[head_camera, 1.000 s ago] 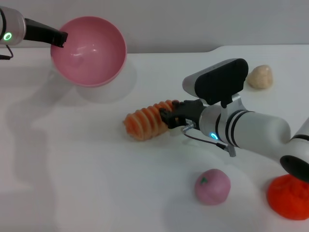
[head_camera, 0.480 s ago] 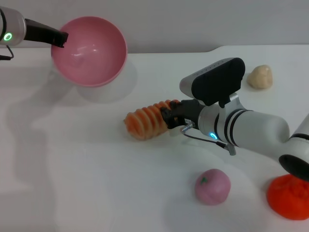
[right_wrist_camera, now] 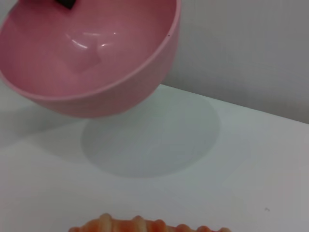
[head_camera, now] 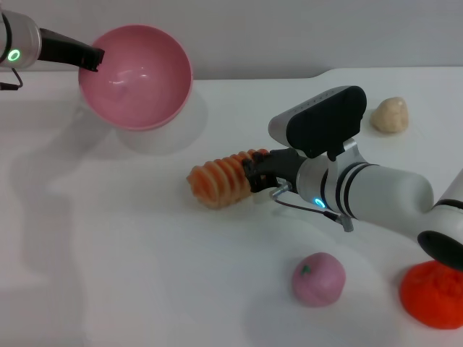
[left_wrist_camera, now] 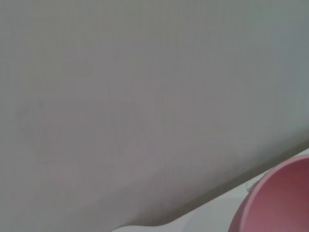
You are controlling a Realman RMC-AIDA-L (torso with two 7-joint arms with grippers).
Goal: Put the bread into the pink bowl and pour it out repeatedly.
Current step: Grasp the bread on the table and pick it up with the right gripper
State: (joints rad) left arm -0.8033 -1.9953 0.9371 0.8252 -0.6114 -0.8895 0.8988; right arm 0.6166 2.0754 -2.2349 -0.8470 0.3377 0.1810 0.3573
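- Head view: the left claw (head_camera: pixel 92 58) grips the rim of the pink bowl (head_camera: pixel 135 76) and holds it tilted above the white desk (head_camera: pixel 108 238), far left. The right claw (head_camera: pixel 253 170) is closed on one end of the bread (head_camera: pixel 221 179), which lies mid-desk. A beige lump (head_camera: pixel 390 114), a pink ball (head_camera: pixel 318 278) and an orange thing (head_camera: pixel 434 293) sit nearby.
- Left wrist view: only the bowl's edge (left_wrist_camera: pixel 280 200) shows.
- Right wrist view: the bowl (right_wrist_camera: pixel 91 53) hangs over its shadow; the bread's top (right_wrist_camera: pixel 145 225) peeks in.
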